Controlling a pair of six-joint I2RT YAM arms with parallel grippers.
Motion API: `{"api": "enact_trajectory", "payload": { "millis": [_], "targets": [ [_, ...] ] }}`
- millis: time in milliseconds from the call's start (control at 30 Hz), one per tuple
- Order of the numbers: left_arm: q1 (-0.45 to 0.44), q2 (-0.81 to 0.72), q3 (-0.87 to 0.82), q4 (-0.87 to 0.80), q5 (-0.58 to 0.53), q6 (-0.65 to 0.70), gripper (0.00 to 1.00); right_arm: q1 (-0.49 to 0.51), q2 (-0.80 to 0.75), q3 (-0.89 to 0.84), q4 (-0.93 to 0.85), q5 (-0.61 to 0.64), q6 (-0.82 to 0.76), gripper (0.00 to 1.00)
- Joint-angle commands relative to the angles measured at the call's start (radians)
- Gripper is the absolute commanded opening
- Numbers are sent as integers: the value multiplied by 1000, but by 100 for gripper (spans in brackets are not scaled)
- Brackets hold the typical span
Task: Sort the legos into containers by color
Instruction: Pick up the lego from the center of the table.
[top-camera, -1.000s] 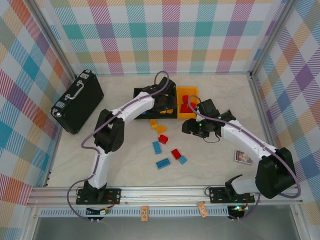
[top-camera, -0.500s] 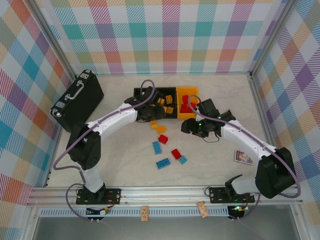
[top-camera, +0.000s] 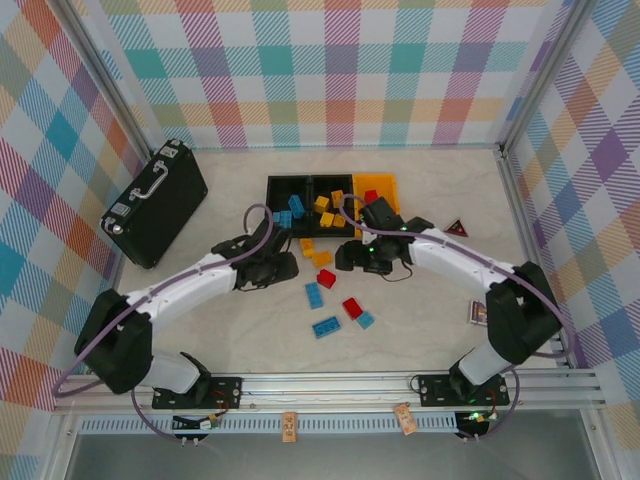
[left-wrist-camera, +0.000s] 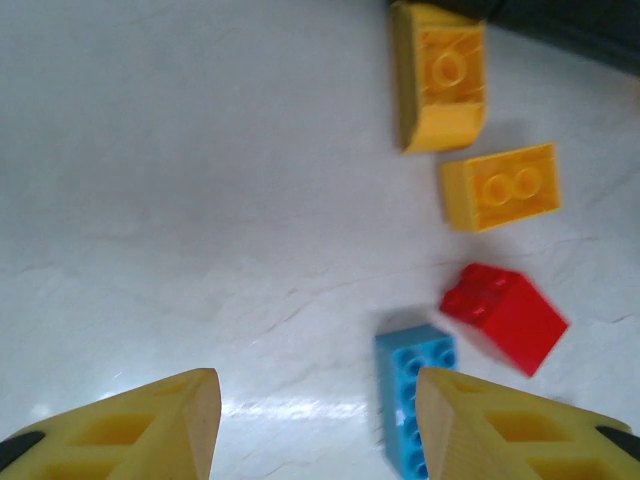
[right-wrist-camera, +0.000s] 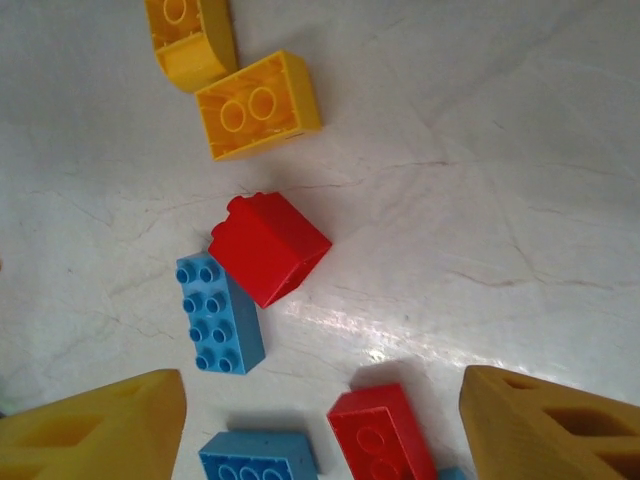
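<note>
Progress: partly done, as I judge it. A share of the legos (top-camera: 322, 205) already sits in the containers by color, and seven lie loose on the bench (top-camera: 430, 330).
Loose on bench: two yellow bricks (top-camera: 322, 258) lie nearest the bins. Below them are two red bricks (top-camera: 327, 278) and three blue bricks (top-camera: 314, 295). All lie in one patch between the two wrists, just in front of the row of bins.
Left to do: seven bricks to carry over, each color to its bin.
Left black bin (top-camera: 281, 187): blue only. A few blue pieces (top-camera: 297, 206) lie across its near half, and the rest of its floor is bare.
Middle black bin (top-camera: 322, 183): yellow only, with about five pieces scattered across it.
Yellow-orange bin (top-camera: 386, 182): a red piece (top-camera: 371, 196) shows at its far left. The right arm covers the near half, so there may be more red under it.
Left fingers (left-wrist-camera: 150, 425): apart and holding nothing, with bare bench between them. They hang low over the bench, left of the loose patch, and a blue brick lies just beside the right-hand one.
Right fingers (right-wrist-camera: 540, 420): spread wide and empty. They hang over the loose patch, with a red and a blue brick on the bench below the gap.
</note>
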Motion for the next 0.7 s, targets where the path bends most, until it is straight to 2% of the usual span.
{"api": "enact_trajectory", "payload": {
  "millis": [0, 100, 167, 367, 667],
  "targets": [
    [-4, -85, -75, -24, -43, -57, 55, 33, 79, 66, -34, 11, 51, 77],
    [-4, -133, -129, -32, -58, -84, 56, 61, 156, 137, -68, 13, 91, 80],
    [-4, -152, -152, -33, -63, -98, 56, 79, 209, 192, -104, 25, 107, 99],
    [-4, -168, -183, -27, -69, -111, 56, 94, 310, 269, -140, 30, 168, 100],
    [-4, -164, -207, -9, -70, -122, 56, 109, 434, 354, -207, 38, 194, 92]
  ]
}}
